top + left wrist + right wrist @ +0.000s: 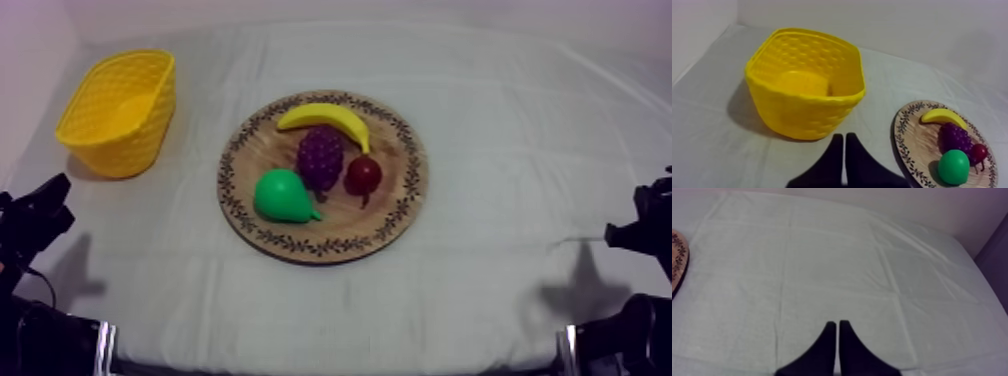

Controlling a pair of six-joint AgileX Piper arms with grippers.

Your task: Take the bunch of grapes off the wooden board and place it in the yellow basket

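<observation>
While both arms are sitting low at their own sides of the table, the left gripper (844,136) is hanging just short of the yellow basket (804,107), its two black fingers lying together as a narrow wedge with nothing between them. The basket is standing upright on the grey-white cloth (500,120) straight ahead of those fingertips, near them but not touching. Off to the left gripper's right, the round wooden board (400,215) is lying flat on the cloth, apart from the basket. The bunch of grapes (320,155) is resting near the middle of that board, untouched by either gripper. From the left gripper's side, the green pear (280,195) is lying on the nearer side of the grapes and the banana (325,117) is curving along the farther side. The small red fruit (363,174) is sitting just beside the grapes, on the side turned away from the left gripper. Across the table, the right gripper (837,322) is likewise pinching on nothing, its fingers pressed into a thin wedge over bare cloth. Only the board's patterned rim is showing well off to its left, with open cloth stretching ahead of it.
</observation>
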